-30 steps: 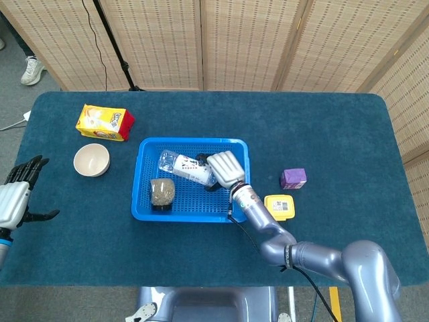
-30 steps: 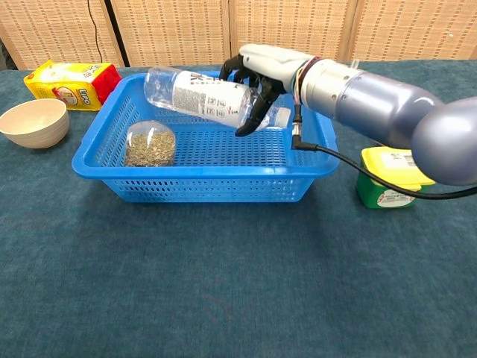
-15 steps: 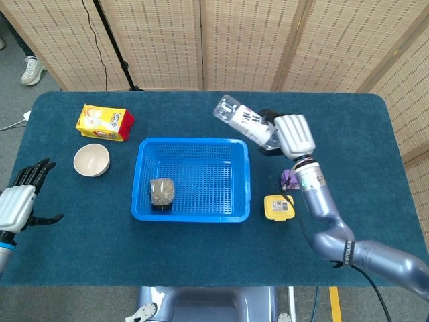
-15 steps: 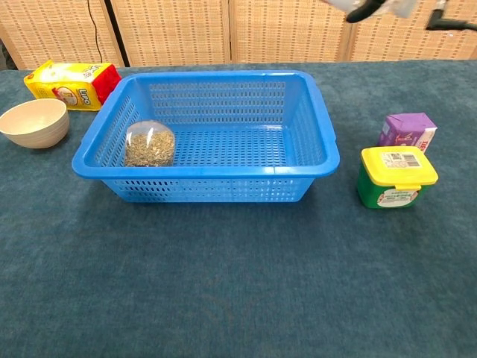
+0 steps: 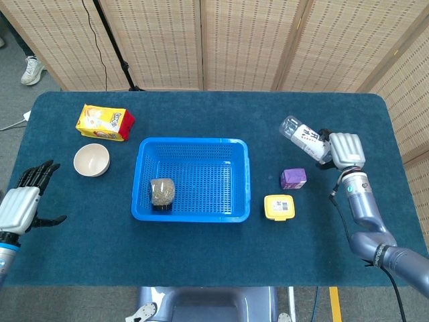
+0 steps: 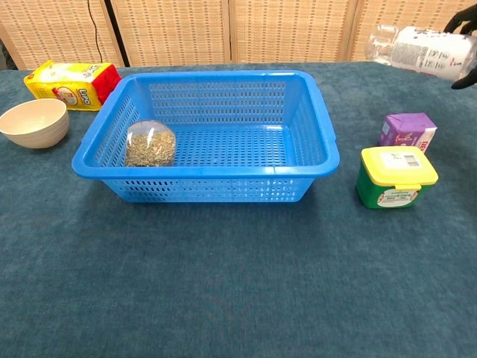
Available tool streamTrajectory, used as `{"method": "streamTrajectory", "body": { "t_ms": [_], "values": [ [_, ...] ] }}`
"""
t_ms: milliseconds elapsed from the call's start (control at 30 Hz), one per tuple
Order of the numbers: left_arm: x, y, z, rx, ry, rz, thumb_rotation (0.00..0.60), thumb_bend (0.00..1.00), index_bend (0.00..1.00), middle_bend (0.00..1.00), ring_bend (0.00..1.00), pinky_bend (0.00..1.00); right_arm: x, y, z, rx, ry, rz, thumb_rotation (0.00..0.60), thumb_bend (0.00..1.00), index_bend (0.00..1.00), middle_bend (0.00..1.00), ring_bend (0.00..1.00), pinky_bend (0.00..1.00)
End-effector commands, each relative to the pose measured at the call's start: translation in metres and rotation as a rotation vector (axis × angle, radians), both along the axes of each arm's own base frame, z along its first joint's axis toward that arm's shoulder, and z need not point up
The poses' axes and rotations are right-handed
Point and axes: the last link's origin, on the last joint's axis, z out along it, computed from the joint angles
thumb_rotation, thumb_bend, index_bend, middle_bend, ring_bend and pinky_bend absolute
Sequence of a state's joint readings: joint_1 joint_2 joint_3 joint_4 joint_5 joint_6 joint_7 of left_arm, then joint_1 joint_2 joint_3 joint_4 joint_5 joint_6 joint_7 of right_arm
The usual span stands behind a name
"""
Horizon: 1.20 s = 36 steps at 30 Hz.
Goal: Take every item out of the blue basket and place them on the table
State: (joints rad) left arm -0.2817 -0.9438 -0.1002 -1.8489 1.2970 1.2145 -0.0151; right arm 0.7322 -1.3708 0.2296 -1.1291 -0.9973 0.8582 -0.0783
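Note:
The blue basket point(image 5: 193, 180) point(image 6: 209, 134) stands mid-table and holds one clear jar of seeds point(image 5: 162, 192) point(image 6: 150, 143) at its left side. My right hand point(image 5: 342, 151) grips a clear plastic bottle point(image 5: 305, 138) point(image 6: 419, 51) lying sideways in the air over the table's right part, beyond the purple box point(image 5: 293, 178) point(image 6: 407, 130). In the chest view only dark fingertips point(image 6: 463, 24) of that hand show at the right edge. My left hand point(image 5: 21, 205) hovers at the table's left edge, fingers spread, holding nothing.
A green tub with a yellow lid point(image 5: 279, 207) point(image 6: 394, 176) sits in front of the purple box. A cream bowl point(image 5: 91, 160) point(image 6: 33, 121) and a yellow snack pack point(image 5: 104, 122) point(image 6: 71, 82) lie left of the basket. Folding screens stand behind the table.
My right hand lifted the bottle out of the basket, swung it high past the basket's far right corner, then carried it right and lower over the table's right part. The left hand barely shifted.

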Motion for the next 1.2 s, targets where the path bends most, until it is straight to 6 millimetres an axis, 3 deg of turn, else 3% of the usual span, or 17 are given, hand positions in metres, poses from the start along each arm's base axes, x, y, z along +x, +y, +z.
{"method": "streamTrajectory", "body": {
  "t_ms": [33,100,167,333,500,667,733,1000,1200],
  "values": [
    [-0.001,0.0,-0.003,-0.005,0.009,0.005,0.6,0.1,0.0,0.0,0.0,0.0,-0.006,0.01,-0.016,0.17,-0.065,-0.039,0.6,0.01,0.25,0.25,0.18,0.29],
    [-0.001,0.0,-0.005,-0.006,0.013,0.005,0.6,0.1,0.0,0.0,0.0,0.0,-0.004,0.011,-0.017,0.204,-0.097,-0.044,0.6,0.0,0.1,0.07,0.03,0.19],
    [-0.001,0.0,-0.006,-0.005,0.016,0.001,0.6,0.1,0.0,0.0,0.0,0.0,0.001,0.013,-0.016,0.22,-0.135,-0.03,0.6,0.0,0.03,0.0,0.0,0.14],
    [0.0,0.003,-0.01,-0.008,0.014,-0.013,0.6,0.1,0.0,0.0,0.0,0.0,0.009,0.023,-0.005,0.205,-0.117,0.066,0.6,0.0,0.0,0.0,0.0,0.08],
    [0.009,0.008,-0.021,-0.047,-0.01,-0.055,0.6,0.1,0.0,0.0,0.0,0.0,0.012,0.06,0.017,0.15,-0.082,0.193,0.6,0.0,0.0,0.0,0.0,0.08],
    [0.033,0.022,-0.026,-0.116,-0.006,-0.133,0.6,0.1,0.0,0.0,0.0,0.0,0.003,0.107,0.031,0.14,-0.056,0.267,0.6,0.0,0.0,0.0,0.0,0.07],
    [0.053,0.034,-0.03,-0.178,0.014,-0.187,0.6,0.1,0.0,0.0,0.0,0.0,-0.004,0.129,0.035,0.108,-0.018,0.296,0.6,0.0,0.0,0.0,0.0,0.03],
    [0.102,0.063,-0.057,-0.3,0.091,-0.262,0.6,0.09,0.0,0.0,0.0,0.0,-0.035,0.18,0.04,-0.019,0.12,0.31,0.6,0.0,0.0,0.0,0.0,0.0],
    [0.126,0.08,-0.082,-0.354,0.137,-0.237,0.6,0.09,0.0,0.0,0.0,0.0,-0.043,0.208,0.039,-0.053,0.102,0.275,0.6,0.0,0.0,0.0,0.0,0.0]
  ]
}}
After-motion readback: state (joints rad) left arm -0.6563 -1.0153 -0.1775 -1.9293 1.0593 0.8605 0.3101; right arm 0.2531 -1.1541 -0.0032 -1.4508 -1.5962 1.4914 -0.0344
